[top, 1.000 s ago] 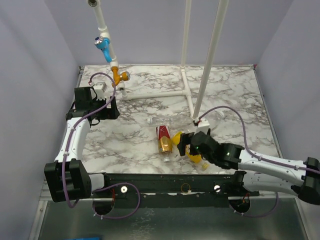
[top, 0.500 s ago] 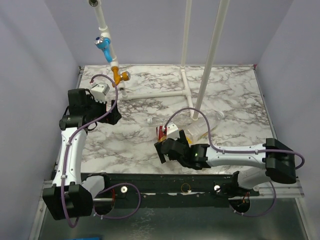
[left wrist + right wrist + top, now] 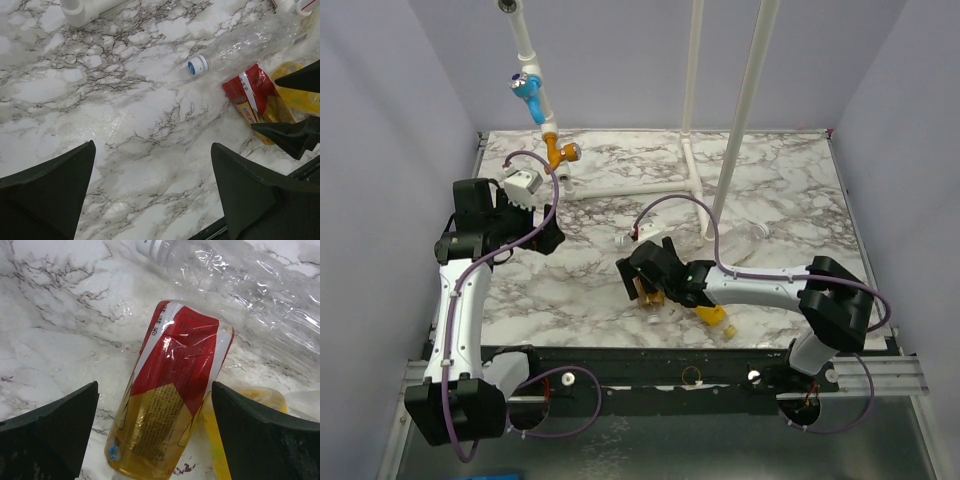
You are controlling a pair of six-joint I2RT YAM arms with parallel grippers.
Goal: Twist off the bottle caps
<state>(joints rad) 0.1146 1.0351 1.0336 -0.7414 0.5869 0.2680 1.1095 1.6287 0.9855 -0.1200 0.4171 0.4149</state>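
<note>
Both claws stand spread wide and grip nothing. The left claw [image 3: 155,200] hangs over bare marble; the right claw [image 3: 155,440] straddles the brown bottle [image 3: 175,390], with a gap showing inside each finger. That red-labelled bottle lies on its side on the desk [image 3: 800,190], about mid-width and close to the front edge. The yellow bottle [image 3: 295,95] lies just beside it on the right arm's side. The clear bottle [image 3: 245,40] lies just behind them, and its blue-and-white cap [image 3: 198,65], screwed on, points toward the left arm's side. A broad stretch of bare marble lies between the left claw and the bottles, and more lies on the far right. The white pipe frame [image 3: 640,188] stands behind, its near end reaching right up to the bottles. In front there is little margin; the dark front rail [image 3: 215,231] runs near the brown bottle.
</note>
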